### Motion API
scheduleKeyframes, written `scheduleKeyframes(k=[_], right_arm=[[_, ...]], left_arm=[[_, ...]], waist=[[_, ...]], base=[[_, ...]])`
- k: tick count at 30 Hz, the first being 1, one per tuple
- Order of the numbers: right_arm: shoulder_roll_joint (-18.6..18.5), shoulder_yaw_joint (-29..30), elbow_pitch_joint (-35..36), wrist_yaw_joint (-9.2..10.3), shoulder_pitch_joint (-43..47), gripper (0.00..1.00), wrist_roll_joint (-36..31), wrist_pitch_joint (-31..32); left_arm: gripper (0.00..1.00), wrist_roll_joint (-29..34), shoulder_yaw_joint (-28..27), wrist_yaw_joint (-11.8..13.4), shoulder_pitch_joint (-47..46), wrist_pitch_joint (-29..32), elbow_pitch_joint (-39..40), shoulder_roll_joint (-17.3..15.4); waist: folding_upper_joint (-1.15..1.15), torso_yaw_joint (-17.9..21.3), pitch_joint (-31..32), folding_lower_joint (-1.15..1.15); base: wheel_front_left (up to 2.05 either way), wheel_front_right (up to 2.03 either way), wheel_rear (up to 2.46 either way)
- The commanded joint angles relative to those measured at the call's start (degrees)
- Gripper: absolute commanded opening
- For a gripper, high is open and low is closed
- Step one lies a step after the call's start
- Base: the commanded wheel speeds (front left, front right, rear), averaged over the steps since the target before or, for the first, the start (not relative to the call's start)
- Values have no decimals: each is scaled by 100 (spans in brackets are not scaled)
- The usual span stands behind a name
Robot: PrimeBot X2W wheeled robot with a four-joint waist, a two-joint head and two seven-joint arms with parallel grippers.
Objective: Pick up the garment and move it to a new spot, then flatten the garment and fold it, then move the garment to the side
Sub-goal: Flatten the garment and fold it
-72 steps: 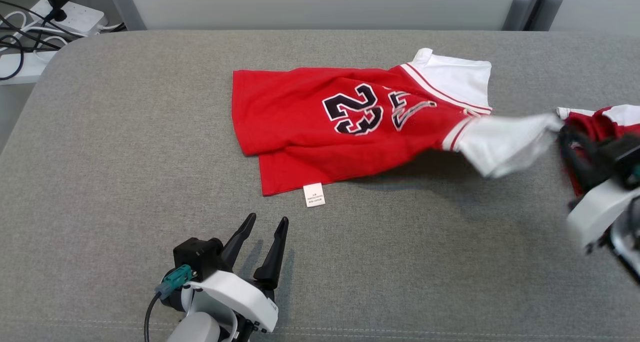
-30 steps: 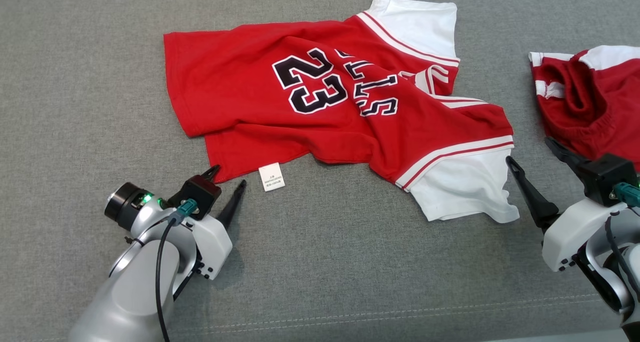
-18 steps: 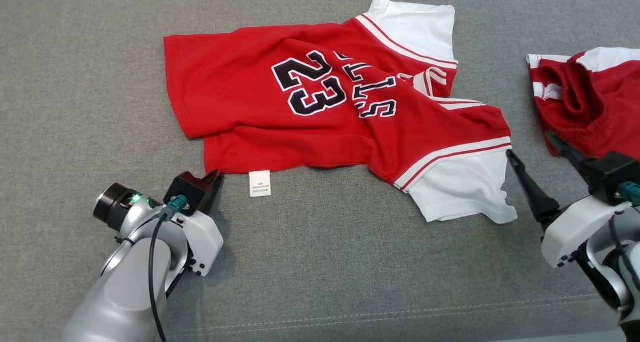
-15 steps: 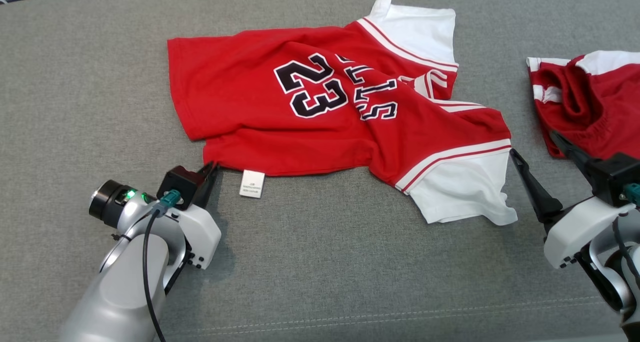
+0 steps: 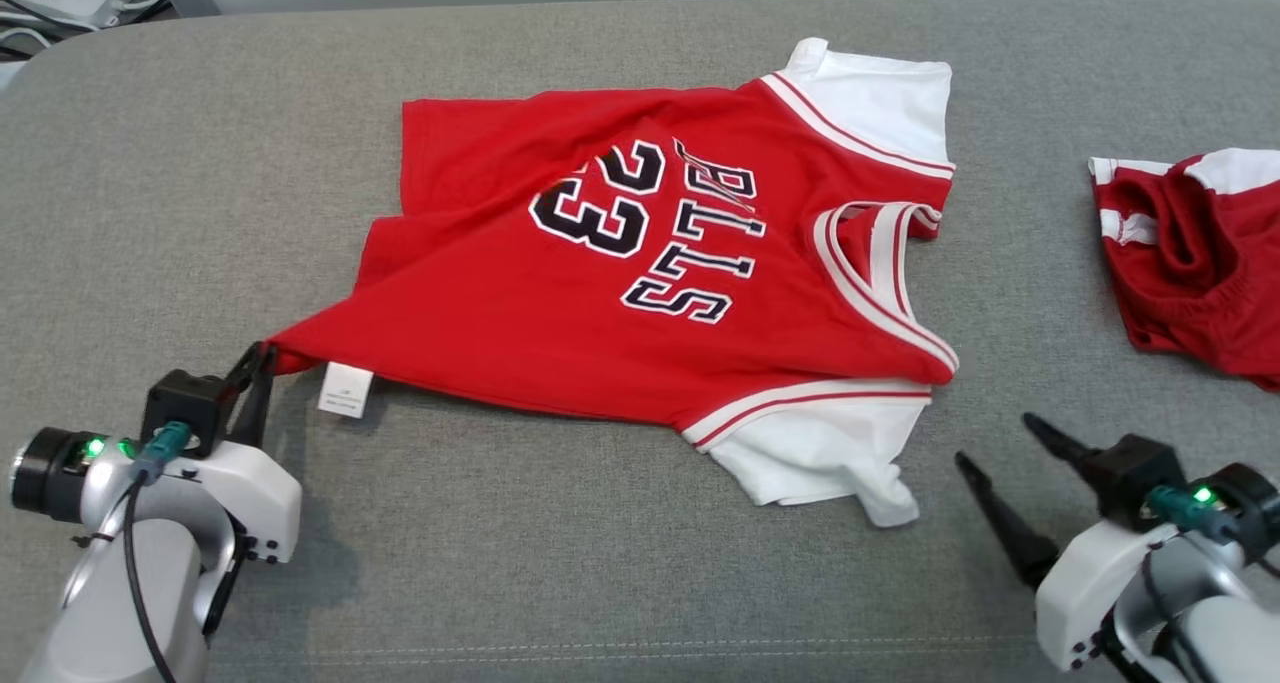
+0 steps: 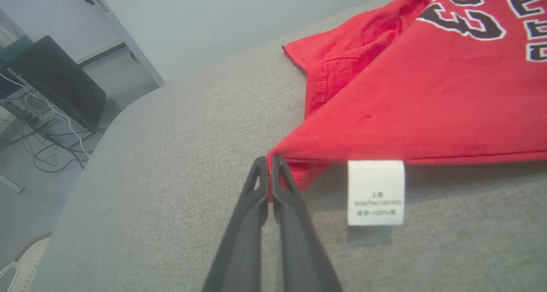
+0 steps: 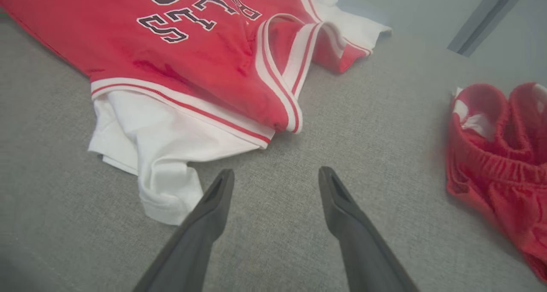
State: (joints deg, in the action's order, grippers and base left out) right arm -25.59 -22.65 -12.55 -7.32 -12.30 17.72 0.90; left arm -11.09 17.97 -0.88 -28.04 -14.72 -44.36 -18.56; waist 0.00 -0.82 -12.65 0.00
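In the head view the shorts (image 5: 1195,263) run off the edge at 3 o'clock, and the print on the label (image 5: 345,391) is too small to read. A corner of the shirt (image 6: 427,91) is hidden between the closed fingers of the left gripper (image 6: 269,161); that wrist view crops the shirt at 2 o'clock.

Head view: high, faces forward and down over grey counter (image 5: 640,563). Whole jersey (image 5: 600,303) in frame, left end effector (image 5: 262,353) lower left, right end effector (image 5: 995,439) lower right.
Left wrist view: low, very near counter, looks along left end effector at jersey hem corner and care label (image 6: 375,192).
Right wrist view: higher, tilted down, takes in white sleeve (image 7: 141,155) and red shorts (image 7: 500,163).
All three share jersey; head and right wrist views share red shorts.
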Motion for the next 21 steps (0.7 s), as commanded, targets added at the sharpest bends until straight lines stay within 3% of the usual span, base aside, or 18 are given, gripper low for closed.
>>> scheduleKeyframes(k=[1,10,21], right_arm=[[-129,-180,58,-17,56,100,55,-63],[-286,-1437,-69,-17,-156,100,371,-228],[-429,-2181,-130,-17,-463,100,772,-654]], left_arm=[[0,-44,-235,46,-99,-28,146,-277],[0,-66,-332,18,-189,-28,178,-253],[0,-105,-455,-7,-12,-28,284,-49]], waist=[[0,-19,-10,0],[0,-21,-31,0],[0,-37,-22,0]], base=[[0,0,0],[0,0,0],[0,0,0]])
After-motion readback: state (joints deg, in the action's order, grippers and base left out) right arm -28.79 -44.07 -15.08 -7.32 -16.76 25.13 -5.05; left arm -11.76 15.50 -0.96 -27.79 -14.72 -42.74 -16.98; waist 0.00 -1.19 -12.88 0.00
